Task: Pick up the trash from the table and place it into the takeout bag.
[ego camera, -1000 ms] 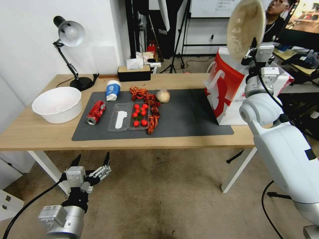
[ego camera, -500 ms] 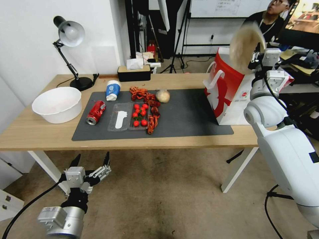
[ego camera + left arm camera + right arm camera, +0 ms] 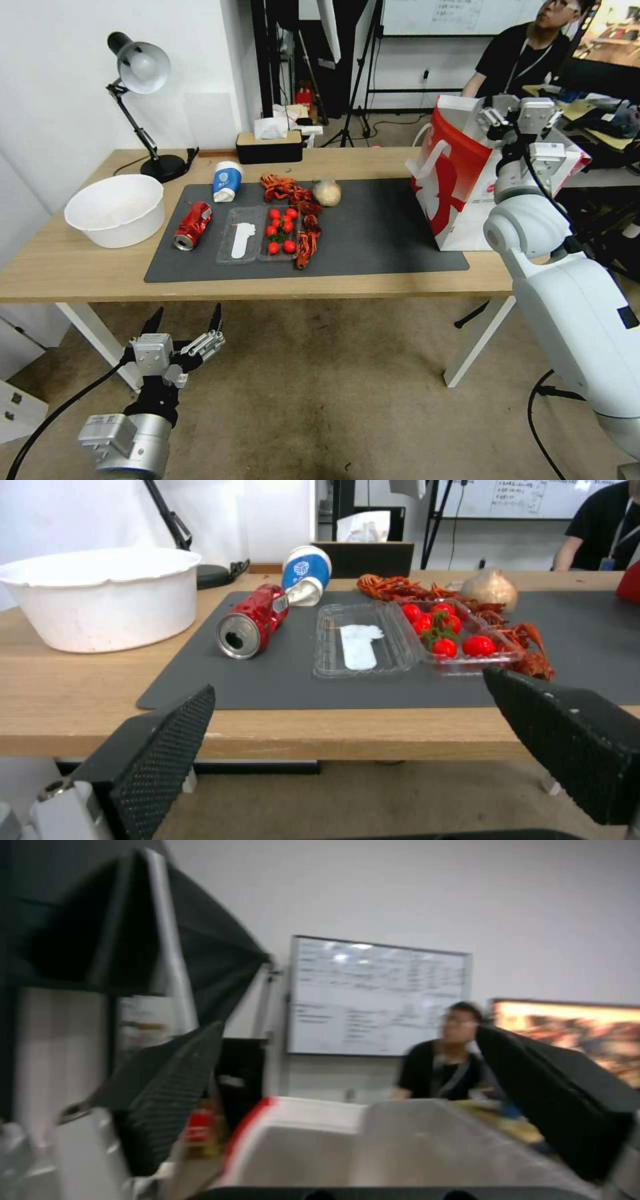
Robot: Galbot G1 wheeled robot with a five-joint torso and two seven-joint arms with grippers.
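On the table's [image 3: 80, 267] dark mat lie a dented red can [image 3: 193, 226], a blue-and-white paper cup [image 3: 226, 181] on its side, and a small beige onion [image 3: 327, 193]. The takeout bag [image 3: 453, 187] stands upright at the right end. My right gripper [image 3: 495, 119] hovers open over its mouth, holding nothing; the right wrist view looks between that gripper's [image 3: 347, 1032] spread fingers at the bag's open top [image 3: 320, 1140]. In front of the table's front edge my left gripper [image 3: 186, 317] waits open, facing the can [image 3: 253, 622], the cup [image 3: 305, 575] and the onion [image 3: 489, 587].
A clear tray with tomatoes [image 3: 267, 233] and red crayfish shells [image 3: 293, 193] lie mid-mat. A big white bowl [image 3: 115, 210], a desk lamp [image 3: 141, 73] and a tissue box [image 3: 269, 147] occupy the left and back. A person sits behind the bag.
The right gripper came down over the bag with a beige bowl, then opened. The bowl has left its fingers and is out of sight. The left arm stayed put.
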